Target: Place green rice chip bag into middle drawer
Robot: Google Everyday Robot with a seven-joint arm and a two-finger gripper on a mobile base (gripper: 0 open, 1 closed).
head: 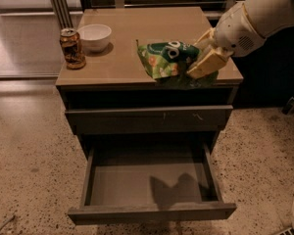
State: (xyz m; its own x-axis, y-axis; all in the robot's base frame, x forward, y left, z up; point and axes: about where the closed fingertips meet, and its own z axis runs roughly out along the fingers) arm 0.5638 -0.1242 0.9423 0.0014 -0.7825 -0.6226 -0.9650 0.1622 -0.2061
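Note:
My gripper [204, 58] is shut on the green rice chip bag [167, 58] and holds it in the air over the front right edge of the cabinet top [137, 33]. The bag is bright green with a dark-green patch, white cartoon eyes and chip pictures. It hangs to the left of the pale fingers [208, 62]. The middle drawer [152, 180] is pulled out wide open below, grey floor bare, with the bag's shadow on it. The arm comes in from the upper right.
A brown-orange drink can [72, 48] and a white bowl [94, 36] stand at the left of the cabinet top. A shut drawer front with pale scratch marks [149, 117] sits above the open one. Speckled floor lies around the cabinet.

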